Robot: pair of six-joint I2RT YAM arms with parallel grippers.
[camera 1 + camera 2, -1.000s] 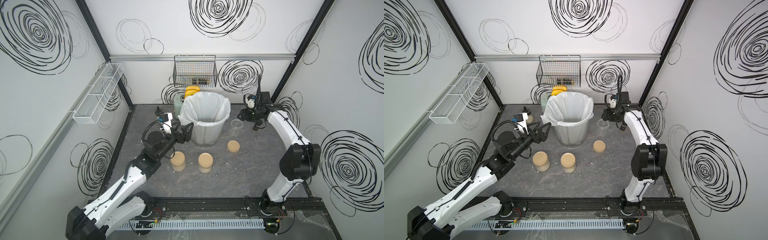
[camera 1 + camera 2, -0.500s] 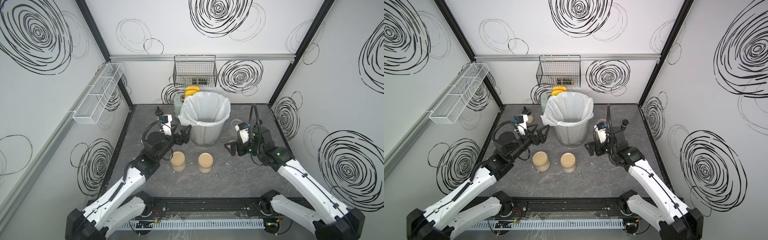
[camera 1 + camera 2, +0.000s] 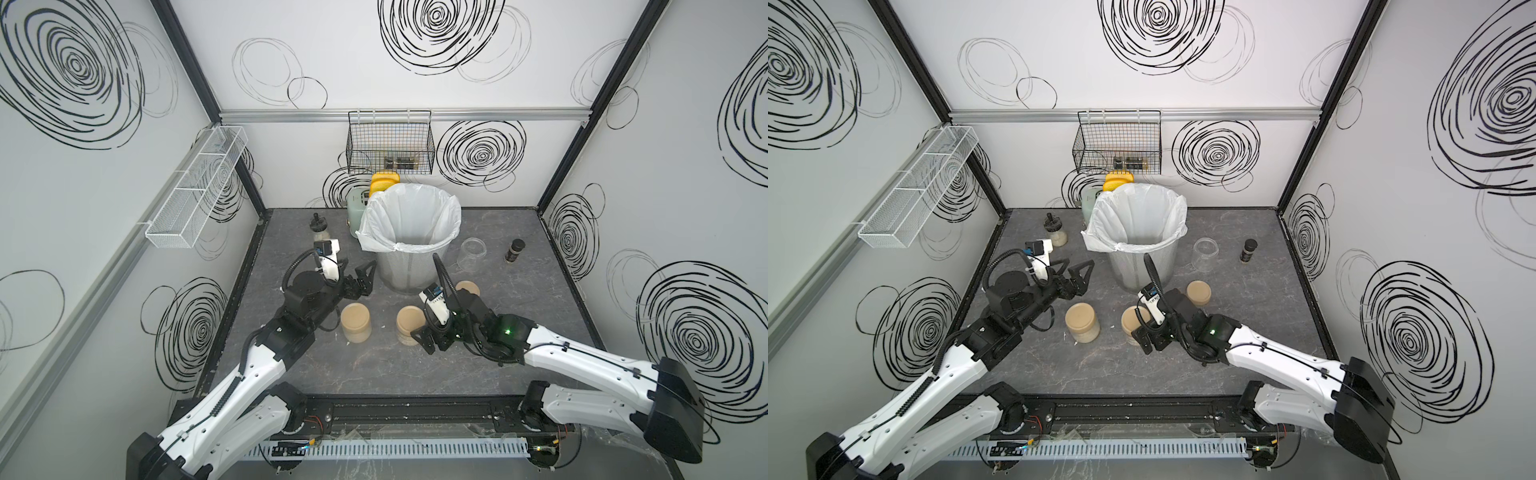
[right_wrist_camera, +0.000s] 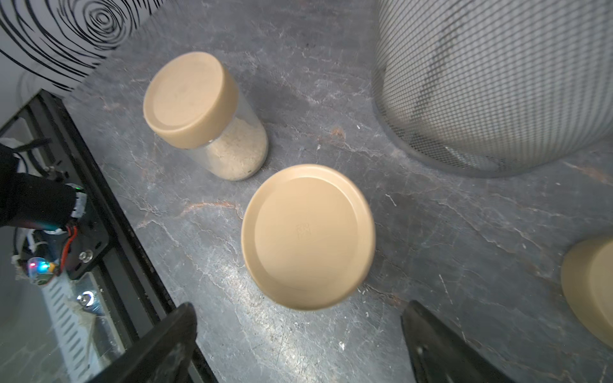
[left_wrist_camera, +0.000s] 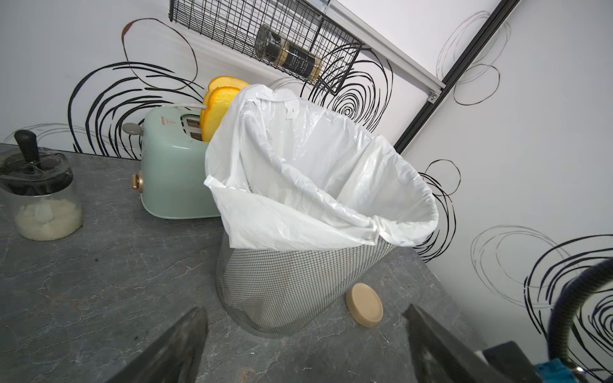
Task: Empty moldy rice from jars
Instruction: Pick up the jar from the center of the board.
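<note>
Two jars with tan lids stand in front of the bin, the left jar [image 3: 355, 320] [image 4: 190, 99] and the right jar [image 3: 408, 319] [image 4: 308, 235]. Moldy rice [image 4: 238, 152] shows through the left jar's wall. A third jar [image 3: 472, 254] stands lidless and empty right of the bin, and its lid [image 3: 467, 287] [image 5: 364, 305] lies flat nearby. My right gripper [image 3: 428, 338] [image 4: 298, 310] hangs open just in front of and above the right jar, holding nothing. My left gripper [image 3: 356, 269] [image 5: 305, 313] is open and empty, pointing at the bin's foot.
The mesh bin [image 3: 409, 266] with a white liner fills the middle back. Behind it stands a green toaster [image 3: 356, 203], to its left a black-stoppered bottle [image 3: 319, 226]. A dark-capped shaker [image 3: 515, 250] stands at the back right. A wire basket [image 3: 390, 145] hangs on the rear wall.
My right arm has swung from the back right, beside the empty jar, to the front over the right lidded jar, its jaws opening wider. The left arm has barely moved.
</note>
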